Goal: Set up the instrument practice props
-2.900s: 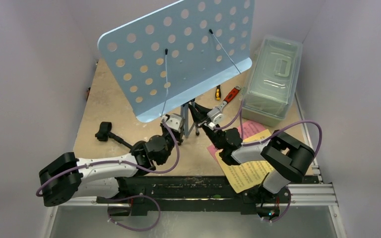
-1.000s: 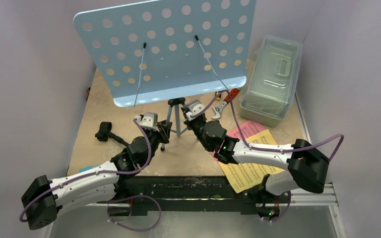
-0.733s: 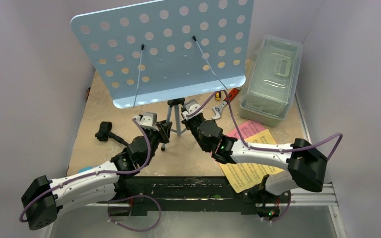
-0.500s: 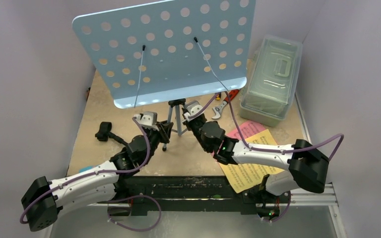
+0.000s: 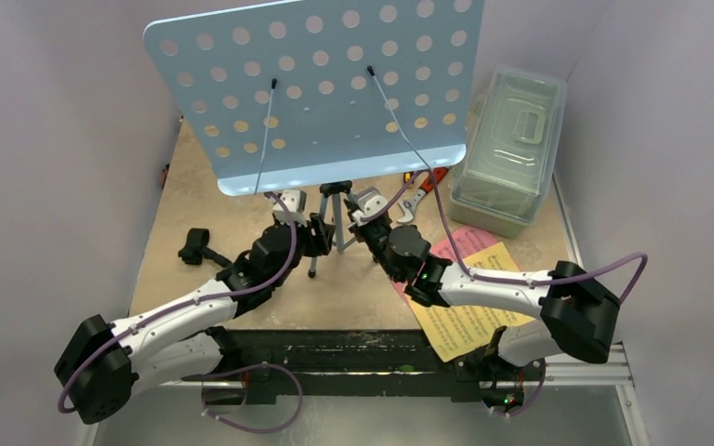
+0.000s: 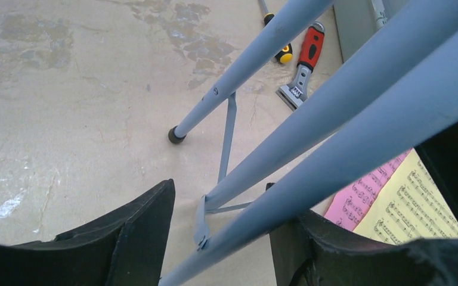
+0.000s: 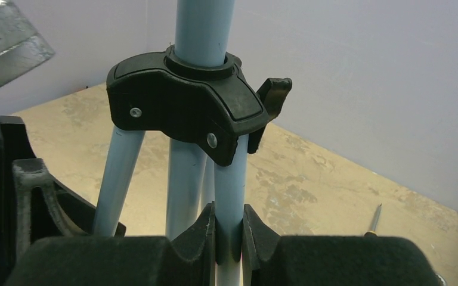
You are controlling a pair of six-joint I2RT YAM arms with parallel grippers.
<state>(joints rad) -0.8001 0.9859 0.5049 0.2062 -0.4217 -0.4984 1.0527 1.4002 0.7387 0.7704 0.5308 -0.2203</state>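
Just under the black hub, right hand (image 7: 229, 238) pinches one of the stand's (image 5: 335, 93) three legs (image 7: 119, 173) — left hand (image 6: 220, 199) gapes round another. Two pages (image 5: 469, 321) nearby.

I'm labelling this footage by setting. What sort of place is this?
Likely a robot test cell in a lab, not a music room: plain lilac walls enclose a small worn tabletop, and two robot arms sit on an aluminium rail at its edge and handle a music stand.
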